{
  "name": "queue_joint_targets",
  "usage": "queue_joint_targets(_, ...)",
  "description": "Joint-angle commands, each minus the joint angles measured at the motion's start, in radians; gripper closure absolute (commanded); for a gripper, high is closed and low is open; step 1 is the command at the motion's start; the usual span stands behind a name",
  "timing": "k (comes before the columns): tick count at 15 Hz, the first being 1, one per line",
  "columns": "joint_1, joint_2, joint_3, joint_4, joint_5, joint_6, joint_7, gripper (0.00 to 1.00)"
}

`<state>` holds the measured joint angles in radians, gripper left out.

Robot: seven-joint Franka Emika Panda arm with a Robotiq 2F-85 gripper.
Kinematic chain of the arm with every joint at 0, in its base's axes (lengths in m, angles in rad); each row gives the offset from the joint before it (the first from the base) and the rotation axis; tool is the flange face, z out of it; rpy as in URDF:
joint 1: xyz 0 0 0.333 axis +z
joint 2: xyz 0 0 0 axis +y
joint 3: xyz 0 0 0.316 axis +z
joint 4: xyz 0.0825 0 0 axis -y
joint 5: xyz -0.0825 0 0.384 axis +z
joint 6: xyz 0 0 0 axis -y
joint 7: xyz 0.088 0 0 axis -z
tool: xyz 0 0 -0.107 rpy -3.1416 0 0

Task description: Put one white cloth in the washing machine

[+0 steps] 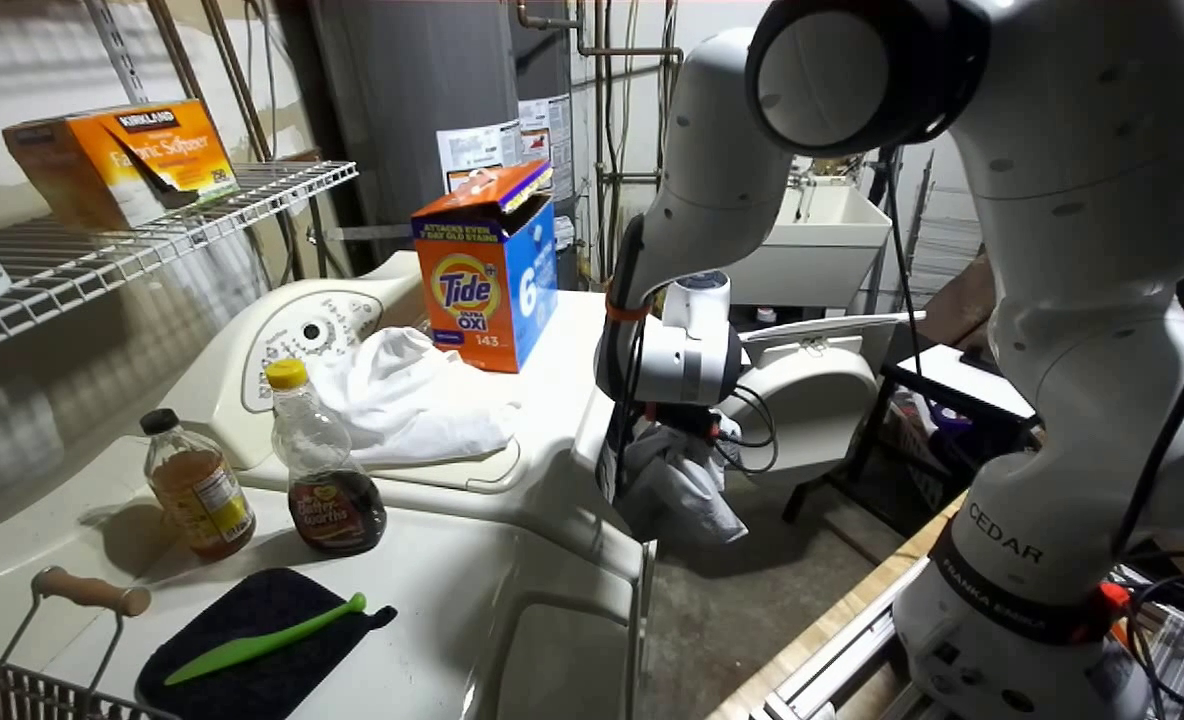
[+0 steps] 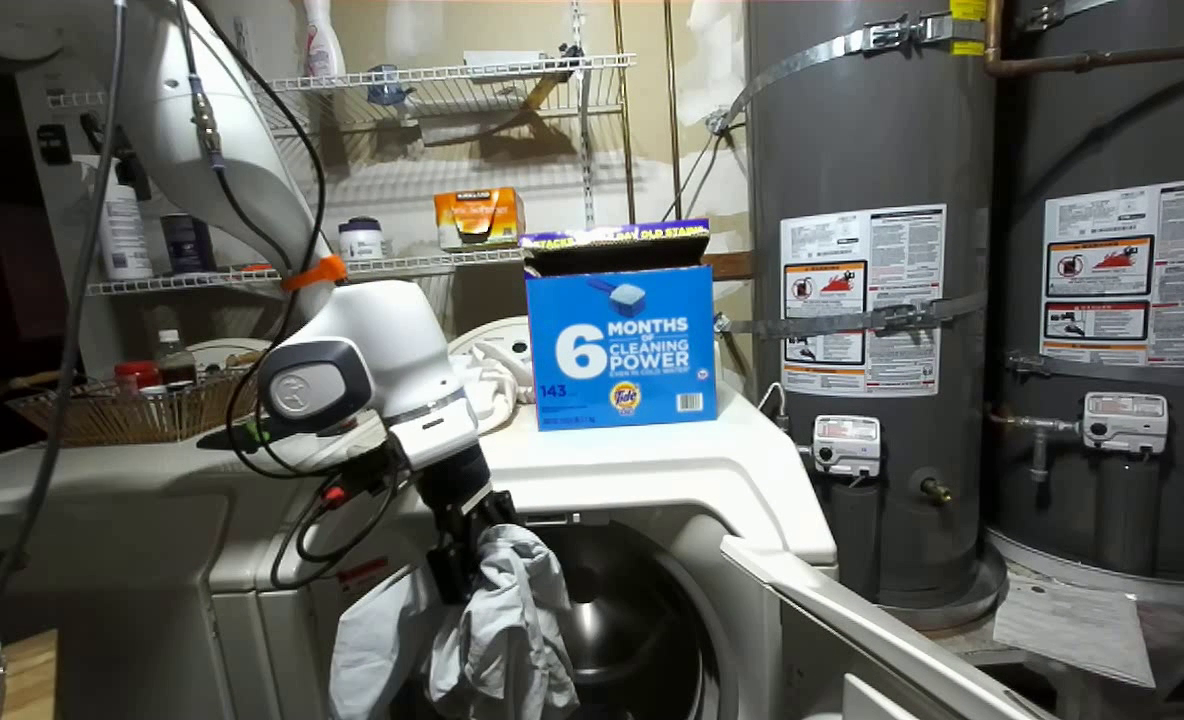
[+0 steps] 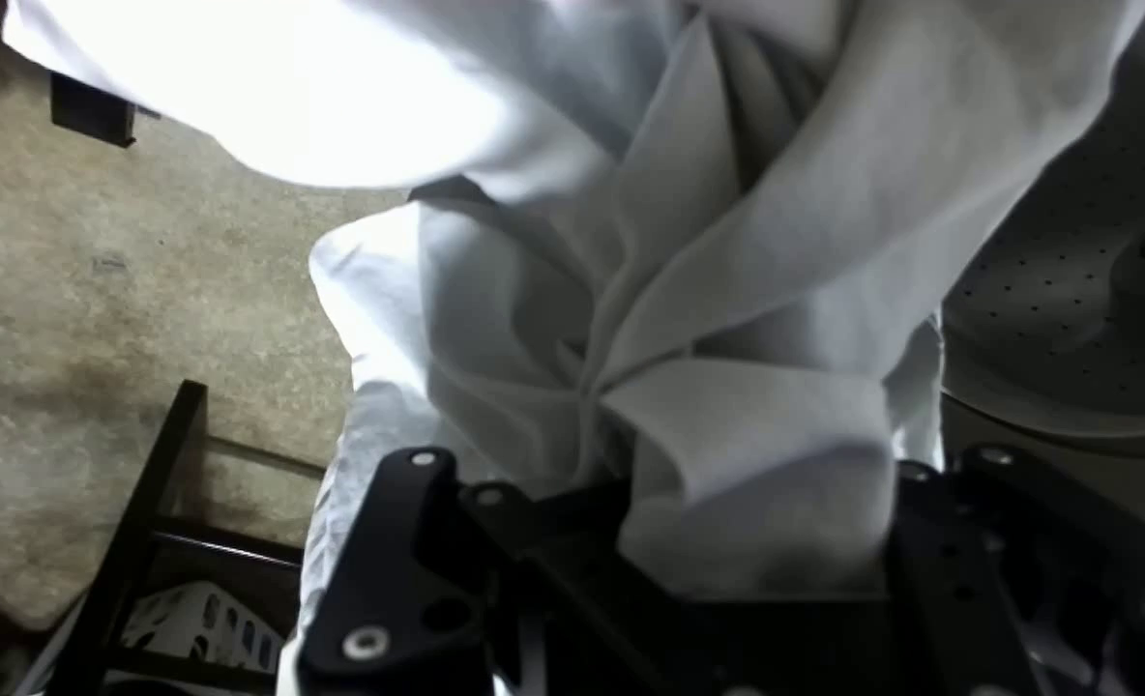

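Observation:
My gripper (image 2: 467, 560) is shut on the white cloth (image 2: 517, 620), a greyish-white fabric that hangs down in loose folds. Bunched fabric fills the middle of the wrist view, where the cloth (image 3: 727, 435) covers the fingertips. In an exterior view the cloth (image 1: 687, 490) dangles beside the machine's front, above the floor. The washing machine (image 2: 642, 475) has its round door (image 1: 802, 400) swung wide, and the dark metal drum (image 2: 642, 630) shows behind and right of the cloth. Part of the perforated drum (image 3: 1056, 290) also appears at the wrist view's right edge.
On the machine's top stand an orange and blue Tide box (image 1: 482, 290) and another crumpled white cloth (image 1: 412, 400). Two bottles, one of them a syrup bottle (image 1: 327, 500), are on the neighbouring appliance. Grey tanks (image 2: 872, 150) rise beside the machine. A black frame (image 3: 137, 541) stands on the floor.

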<state>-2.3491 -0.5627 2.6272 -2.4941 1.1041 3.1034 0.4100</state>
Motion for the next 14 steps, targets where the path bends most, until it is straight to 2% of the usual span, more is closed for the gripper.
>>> queue_joint_targets(1,-0.034,-0.143,-0.004,0.129,0.145,-0.048,-0.231,1.0)
queue_joint_targets(5,-0.044,-0.221,-0.01,0.251,0.356,-0.15,-0.528,1.0)
queue_joint_targets(8,-0.053,-0.302,-0.011,0.336,0.568,-0.246,-0.747,1.0)
queue_joint_targets(12,-0.081,-0.432,-0.012,0.36,0.852,-0.38,-1.044,1.0)
queue_joint_targets(14,-0.108,-0.524,-0.011,0.389,1.011,-0.393,-1.191,1.0)
